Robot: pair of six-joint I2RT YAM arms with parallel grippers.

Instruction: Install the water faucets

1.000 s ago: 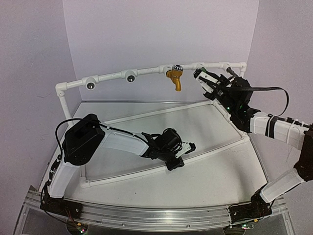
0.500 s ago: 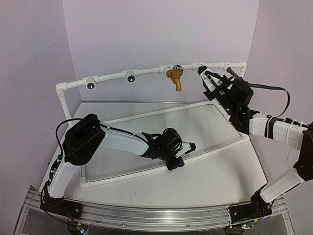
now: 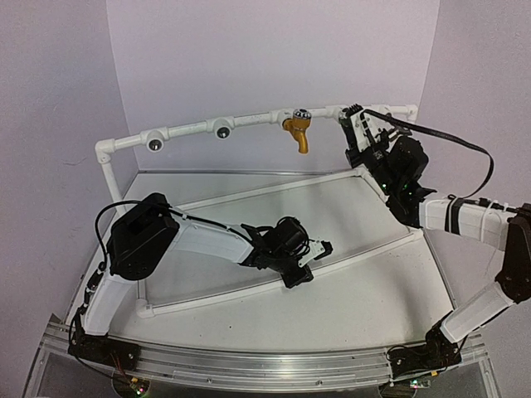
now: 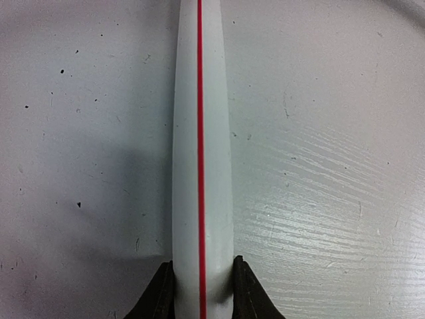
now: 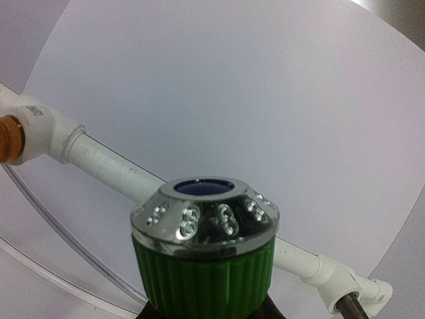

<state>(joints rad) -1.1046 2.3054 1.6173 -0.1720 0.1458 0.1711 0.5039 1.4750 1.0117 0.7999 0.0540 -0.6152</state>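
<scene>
1. Your right gripper (image 3: 358, 126) grips the green faucet (image 5: 202, 266), its silver cap near the pipe frame's top rail (image 5: 106, 163).
2. The mustard-yellow faucet (image 3: 297, 134) hangs from that rail.
3. Your left gripper (image 4: 202, 296) pinches a red-striped white pipe (image 4: 199, 133).

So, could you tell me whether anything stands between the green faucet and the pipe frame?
Nothing visible does: the green faucet in the right gripper is right up at the white pipe frame; the yellow faucet hangs aside.

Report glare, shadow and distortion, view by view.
Top external: even, soft light. Left wrist: the white pipe looks bulged by the lens, its shadow falling left on the table. Right wrist: bright glints on the silver cap of the green faucet.
</scene>
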